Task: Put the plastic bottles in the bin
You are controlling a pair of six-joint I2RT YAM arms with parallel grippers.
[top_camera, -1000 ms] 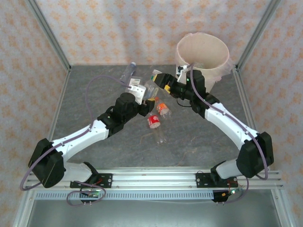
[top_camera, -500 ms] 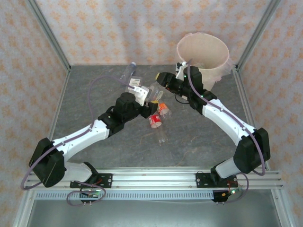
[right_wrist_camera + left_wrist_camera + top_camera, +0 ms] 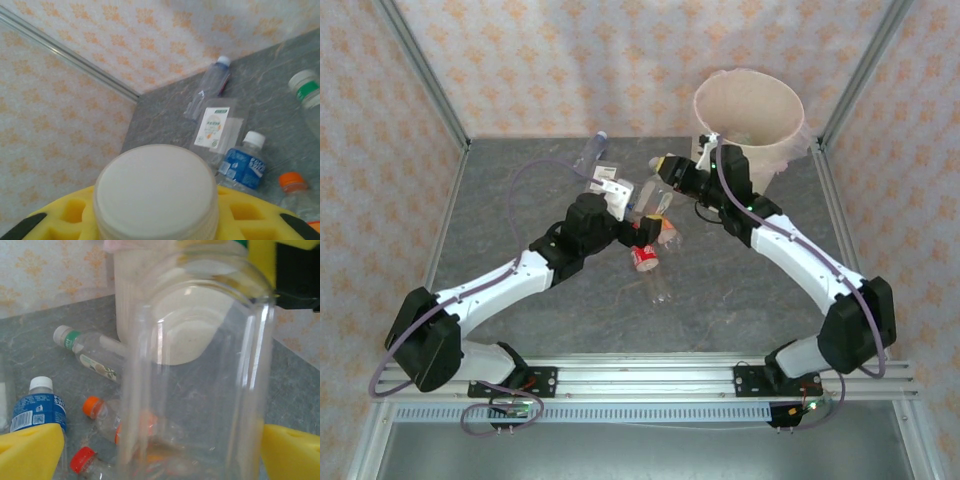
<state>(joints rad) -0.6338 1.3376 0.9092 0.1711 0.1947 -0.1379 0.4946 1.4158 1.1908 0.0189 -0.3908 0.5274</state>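
At 8 o'clock from the bin (image 3: 775,150), above the table (image 3: 520,210), the right gripper (image 3: 157,220) clamps a clear bottle (image 3: 200,365) by its white cap (image 3: 156,187). The left gripper (image 3: 162,452) gapes wide, its yellow fingers (image 3: 30,455) flanking the bottle's body. Other plastic bottles (image 3: 647,256) lie at 6 o'clock below it.

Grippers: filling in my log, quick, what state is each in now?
Left gripper: open, fingers either side of the bottle.
Right gripper: shut on the same bottle.
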